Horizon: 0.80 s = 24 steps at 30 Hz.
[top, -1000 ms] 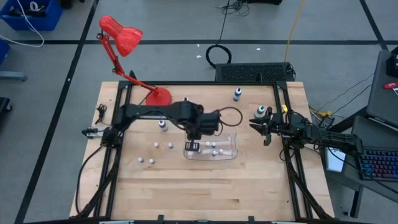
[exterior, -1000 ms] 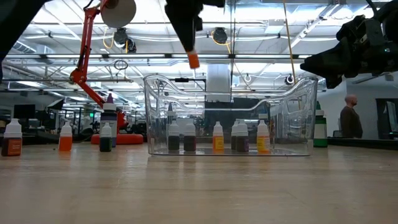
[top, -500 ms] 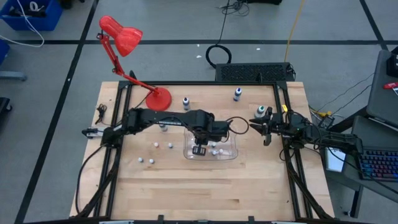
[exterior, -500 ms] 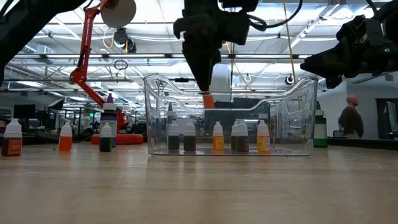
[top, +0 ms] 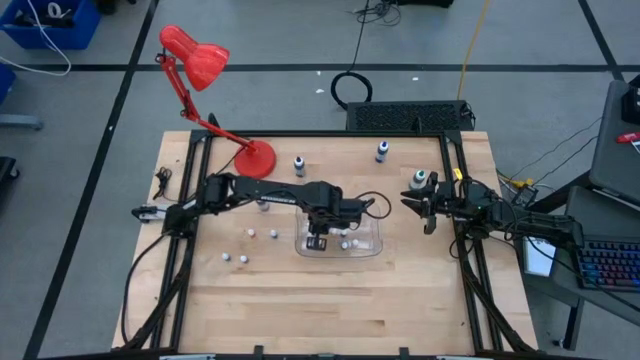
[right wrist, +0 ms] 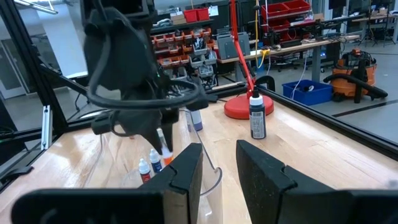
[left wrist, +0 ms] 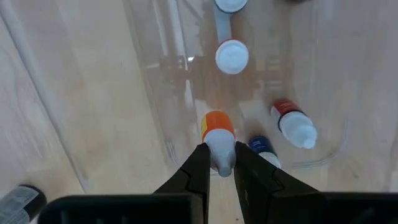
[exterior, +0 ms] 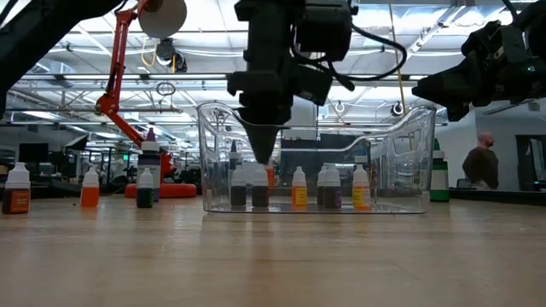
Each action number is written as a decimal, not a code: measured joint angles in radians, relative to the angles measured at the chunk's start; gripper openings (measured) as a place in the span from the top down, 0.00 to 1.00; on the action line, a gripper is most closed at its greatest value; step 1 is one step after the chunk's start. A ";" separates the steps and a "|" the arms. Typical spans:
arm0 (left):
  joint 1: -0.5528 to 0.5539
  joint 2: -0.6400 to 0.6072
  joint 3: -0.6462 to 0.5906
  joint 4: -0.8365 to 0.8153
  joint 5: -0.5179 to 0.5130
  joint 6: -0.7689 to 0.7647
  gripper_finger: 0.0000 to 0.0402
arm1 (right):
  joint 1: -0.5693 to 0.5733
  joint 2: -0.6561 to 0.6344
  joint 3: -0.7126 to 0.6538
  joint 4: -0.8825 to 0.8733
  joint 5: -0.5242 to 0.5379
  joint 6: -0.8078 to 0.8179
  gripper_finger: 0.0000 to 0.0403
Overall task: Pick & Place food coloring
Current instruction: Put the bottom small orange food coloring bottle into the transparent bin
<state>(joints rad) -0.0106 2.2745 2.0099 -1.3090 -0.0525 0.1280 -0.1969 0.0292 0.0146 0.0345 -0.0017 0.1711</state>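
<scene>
My left gripper (top: 318, 240) reaches down inside the clear plastic container (top: 372, 240), shut on a small orange food coloring bottle (left wrist: 217, 126) with a white cap. In the low view it (exterior: 260, 145) stands above a row of small bottles (exterior: 299, 189) upright on the container's floor. A red-bodied bottle (left wrist: 292, 124) stands upright in the container. Several more small bottles (top: 250, 233) stand on the table left of the container. My right gripper (top: 425, 208) is open and empty, right of the container. My left gripper pinches the orange bottle's white cap (left wrist: 221, 152) between its two fingertips (left wrist: 200, 163). The fingers come from above, pointing down. The bottle hangs upright below them, inside the container; whether its bottom touches the floor I cannot tell.
A red desk lamp's base (top: 255, 157) stands at the far left of the table. Three larger bottles (top: 299, 165) (top: 381, 151) (top: 420, 180) stand along the far side. A person (exterior: 480, 162) stands in the room behind.
My left gripper has gone down with the orange bottle from above the container's rim to deep inside it. The bottle has stayed upright in the hold.
</scene>
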 joint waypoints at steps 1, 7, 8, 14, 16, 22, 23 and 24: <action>0.003 -0.001 -0.013 0.012 0.000 0.000 0.87 | 0.000 0.000 0.000 0.000 0.000 0.000 0.78; 0.018 -0.001 -0.072 0.071 0.026 0.000 0.87 | 0.000 0.000 0.000 0.000 0.000 0.000 0.78; 0.020 -0.001 -0.080 0.080 0.029 0.001 0.87 | 0.000 0.000 0.000 0.000 0.000 0.000 0.78; 0.024 -0.003 -0.095 0.093 0.057 -0.001 0.87 | 0.000 0.000 0.000 0.000 0.000 0.000 0.78; 0.024 -0.003 -0.095 0.100 0.065 -0.001 0.87 | 0.000 0.000 0.000 0.000 0.000 0.000 0.78; 0.021 -0.003 -0.095 0.100 0.070 -0.017 0.79 | 0.000 0.000 0.000 0.000 0.000 0.000 0.78; 0.020 -0.003 -0.095 0.101 0.071 -0.023 0.74 | 0.000 0.000 0.000 0.000 0.000 0.000 0.78; 0.020 -0.003 -0.095 0.101 0.071 -0.028 0.69 | 0.000 0.000 0.000 0.000 0.000 0.000 0.78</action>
<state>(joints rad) 0.0097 2.2719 1.9144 -1.2079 0.0185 0.0999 -0.1970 0.0293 0.0145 0.0345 -0.0017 0.1712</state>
